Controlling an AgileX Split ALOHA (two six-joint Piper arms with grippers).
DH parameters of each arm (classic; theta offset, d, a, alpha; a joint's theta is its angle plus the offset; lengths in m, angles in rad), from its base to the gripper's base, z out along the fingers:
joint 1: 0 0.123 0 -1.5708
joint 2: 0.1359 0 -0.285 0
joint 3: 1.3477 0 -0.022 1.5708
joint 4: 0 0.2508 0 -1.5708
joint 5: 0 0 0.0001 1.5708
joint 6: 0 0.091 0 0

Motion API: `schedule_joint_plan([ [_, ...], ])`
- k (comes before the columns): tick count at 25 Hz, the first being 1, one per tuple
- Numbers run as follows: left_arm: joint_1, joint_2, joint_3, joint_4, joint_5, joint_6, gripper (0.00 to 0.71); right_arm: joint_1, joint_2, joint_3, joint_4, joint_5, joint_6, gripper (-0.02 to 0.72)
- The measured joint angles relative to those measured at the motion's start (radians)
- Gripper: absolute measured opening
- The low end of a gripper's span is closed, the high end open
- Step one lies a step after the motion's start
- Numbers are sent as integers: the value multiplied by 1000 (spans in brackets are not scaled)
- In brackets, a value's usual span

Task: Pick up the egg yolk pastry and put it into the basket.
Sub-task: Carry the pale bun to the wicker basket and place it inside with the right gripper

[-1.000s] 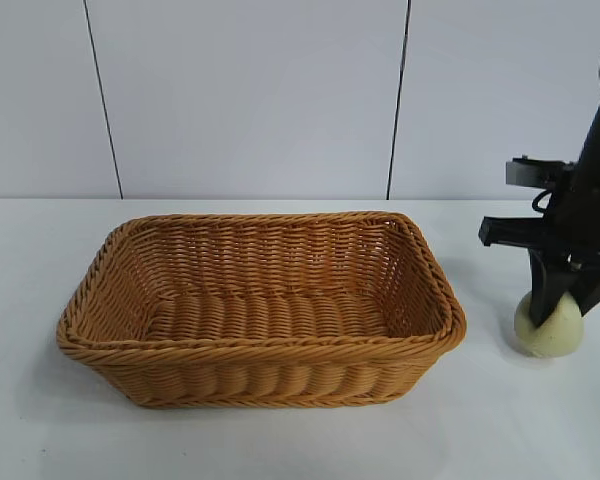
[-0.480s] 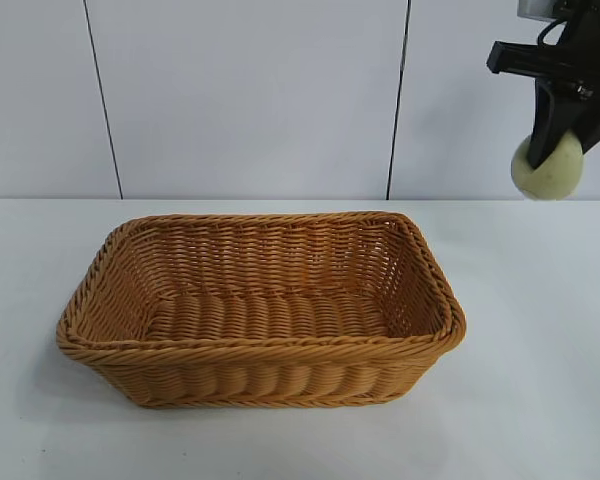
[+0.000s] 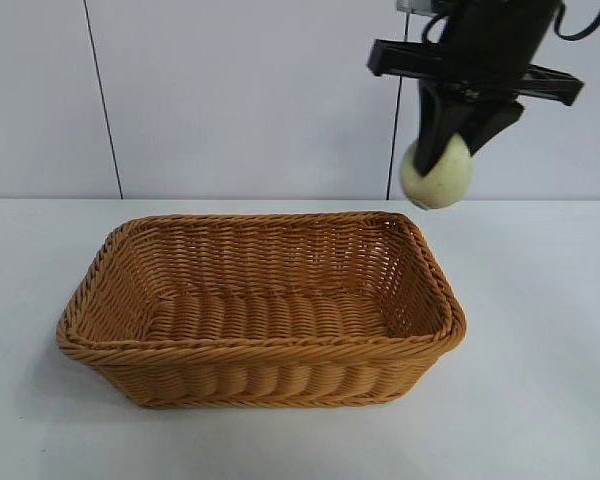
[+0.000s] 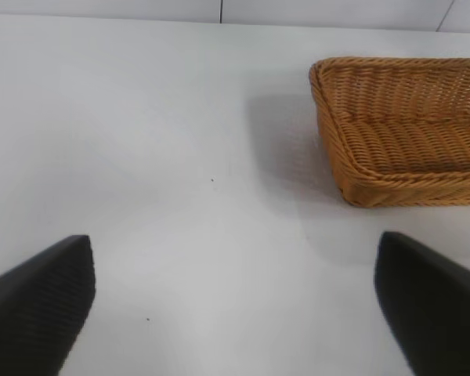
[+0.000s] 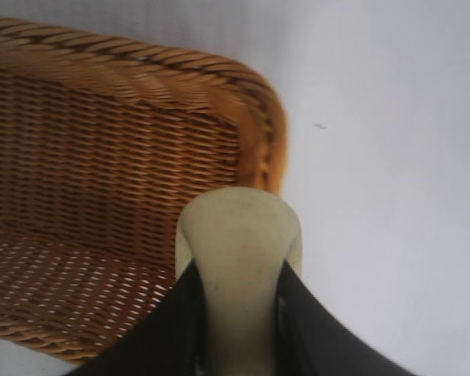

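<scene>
The pale cream egg yolk pastry [image 3: 437,173] hangs in the air, pinched between the black fingers of my right gripper [image 3: 448,145], which is shut on it. It is above the far right corner of the golden-brown wicker basket [image 3: 420,245], well clear of the rim. In the right wrist view the pastry [image 5: 239,251] bulges between the two fingers of the right gripper [image 5: 239,313], with the basket's corner [image 5: 258,117] below it. My left gripper [image 4: 235,305] stands wide open over bare table, beside the basket [image 4: 352,180], holding nothing.
The basket stands on a white table [image 3: 540,400]. A pale panelled wall [image 3: 240,100] rises behind it. Bare table surface lies to the right of and in front of the basket.
My right gripper has lifted the pastry off the table to the right of the basket, then carried it up and leftward to above the basket's far right corner. The left gripper is unchanged.
</scene>
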Motion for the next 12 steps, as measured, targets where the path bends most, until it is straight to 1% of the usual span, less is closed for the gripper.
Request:
schedule_joint_plan([
  [2, 0, 0, 0, 0, 0, 0, 695, 42, 0, 0, 0, -39, 20, 161],
  [5, 0, 0, 0, 0, 0, 0, 695, 77, 17, 0, 0, -88, 45, 161],
  [12, 0, 0, 0, 0, 0, 0, 695, 91, 168, 0, -6, -184, 58, 161],
])
